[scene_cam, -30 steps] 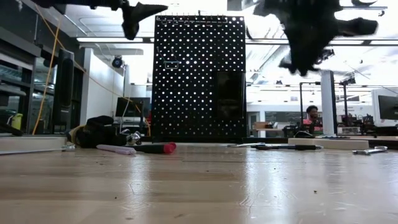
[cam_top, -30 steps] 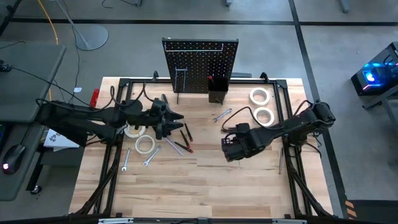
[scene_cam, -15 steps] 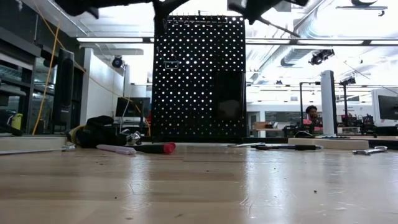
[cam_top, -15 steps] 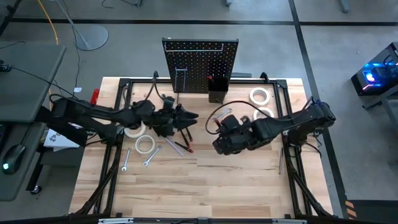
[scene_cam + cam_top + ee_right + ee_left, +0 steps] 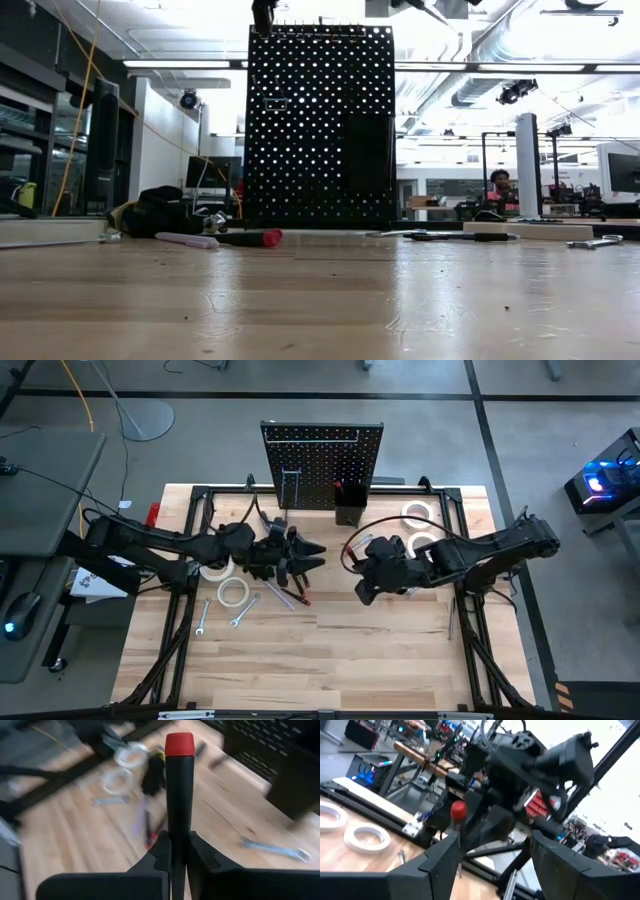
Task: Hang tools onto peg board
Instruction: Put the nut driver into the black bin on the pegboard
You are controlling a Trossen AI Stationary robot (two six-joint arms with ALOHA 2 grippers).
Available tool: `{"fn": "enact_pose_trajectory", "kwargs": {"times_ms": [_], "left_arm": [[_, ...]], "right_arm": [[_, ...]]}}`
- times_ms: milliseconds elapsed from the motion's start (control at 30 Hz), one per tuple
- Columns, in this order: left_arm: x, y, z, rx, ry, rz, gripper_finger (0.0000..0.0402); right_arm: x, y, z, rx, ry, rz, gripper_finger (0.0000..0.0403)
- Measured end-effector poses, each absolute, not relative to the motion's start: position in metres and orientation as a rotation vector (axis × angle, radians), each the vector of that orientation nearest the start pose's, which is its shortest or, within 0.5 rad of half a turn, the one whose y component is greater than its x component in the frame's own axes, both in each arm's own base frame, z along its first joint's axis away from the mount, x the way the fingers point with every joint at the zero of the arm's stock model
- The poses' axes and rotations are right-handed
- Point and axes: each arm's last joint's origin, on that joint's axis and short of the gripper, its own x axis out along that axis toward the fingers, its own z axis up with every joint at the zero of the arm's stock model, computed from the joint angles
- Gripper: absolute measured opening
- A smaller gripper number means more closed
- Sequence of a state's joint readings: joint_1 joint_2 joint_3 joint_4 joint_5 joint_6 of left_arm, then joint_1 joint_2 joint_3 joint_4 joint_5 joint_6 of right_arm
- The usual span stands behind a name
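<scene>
Screwdriver in our right claw, peg board ahead

Our right claw (image 5: 178, 851) clenches the black, red-capped screwdriver (image 5: 179, 785), shaft pointing down; left claw (image 5: 492, 855) released.

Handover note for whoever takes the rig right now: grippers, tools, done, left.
Right gripper: shut on a slim black screwdriver with a red end cap, held above mid-table, right of centre.
Left gripper: open, empty, above the tool pile left of centre.
Upright black perforated peg board stands at the table's far edge; a small black bin sits at its lower right.
Still on the wooden table: two white tape rolls right, two left, silver wrenches, red-handled screwdrivers.
Done: one screwdriver lifted.
Left: hang it, then the rest.
</scene>
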State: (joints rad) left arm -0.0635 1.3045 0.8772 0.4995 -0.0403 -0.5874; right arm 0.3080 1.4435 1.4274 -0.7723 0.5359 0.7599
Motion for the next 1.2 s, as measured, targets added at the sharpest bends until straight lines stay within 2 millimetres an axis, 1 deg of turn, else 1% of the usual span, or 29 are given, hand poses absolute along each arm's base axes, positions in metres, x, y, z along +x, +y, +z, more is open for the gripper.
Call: {"fn": "enact_pose_trajectory", "kwargs": {"times_ms": [100,200,367,500,600,800,1033,1200], "left_arm": [[0.293,-0.020,0.318,-0.577,-0.054,-0.034,0.0223],[0.292,-0.020,0.323,-0.575,-0.103,-0.042,0.0223],[0.292,-0.020,0.326,-0.528,-0.123,-0.068,0.0223],[0.291,-0.020,0.329,-0.516,-0.152,-0.086,0.0223],[0.291,-0.020,0.329,-0.463,-0.154,-0.082,0.0223],[0.290,-0.016,0.335,-0.395,-0.225,-0.076,0.0223],[0.290,-0.007,0.337,-0.385,-0.247,-0.067,0.0223],[0.289,-0.008,0.340,-0.381,-0.268,-0.094,0.0223]], "right_arm": [[0.297,0.080,0.357,0.427,0.495,-0.373,0.0014],[0.309,0.081,0.360,0.431,0.377,-0.282,0.0014],[0.324,0.070,0.371,0.438,0.229,-0.211,0.0014],[0.328,0.063,0.377,0.420,0.169,-0.196,0.0014],[0.328,0.061,0.378,0.407,0.154,-0.186,0.0014],[0.329,0.063,0.378,0.393,0.168,-0.137,0.0014],[0.329,0.060,0.378,0.370,0.173,-0.128,0.0014],[0.331,0.053,0.378,0.371,0.174,-0.126,0.0014]]}}
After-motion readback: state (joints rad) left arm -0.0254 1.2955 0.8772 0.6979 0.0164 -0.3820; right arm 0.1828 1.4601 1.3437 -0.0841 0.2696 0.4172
